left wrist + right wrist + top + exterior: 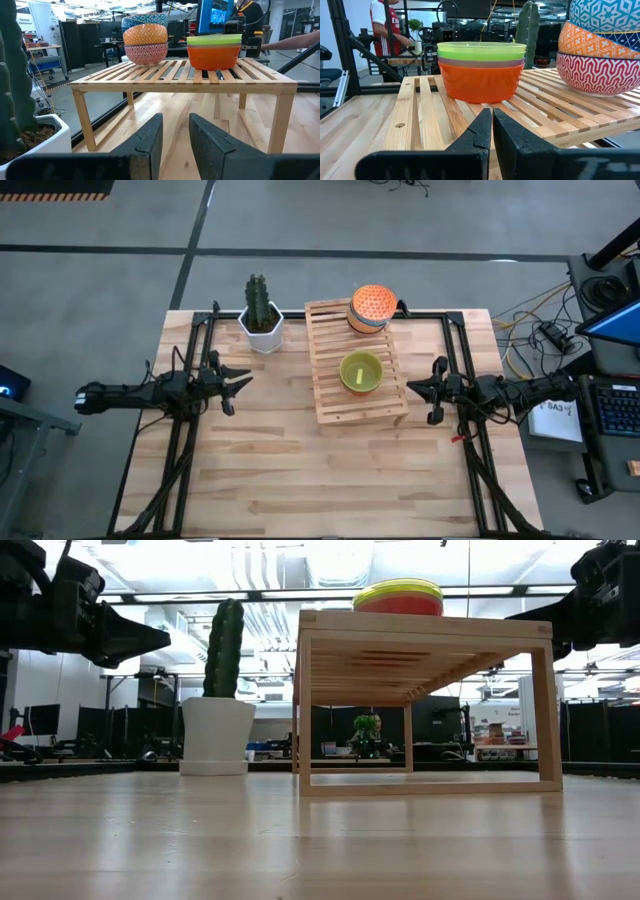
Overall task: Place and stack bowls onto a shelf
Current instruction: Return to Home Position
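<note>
Wooden table (280, 470): on the shelf (330, 395), patterned bowls (372, 306) stacked at its far right corner, plain bowls (361, 372) mid-slats. Probably light, rigid, slick; grip rims. Left gripper (175, 135) narrowly parted, right gripper (491, 130) closed, both empty.

The shelf (150, 81) is pale, matt slatted wood, the plain bowls (480, 80) smooth plastic, and the patterned bowls (146, 50) glossy.

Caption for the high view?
Patterned bowl stack and plain bowl stack on the shelf, cactus pot beside; left gripper and right gripper flank it, empty.
</note>
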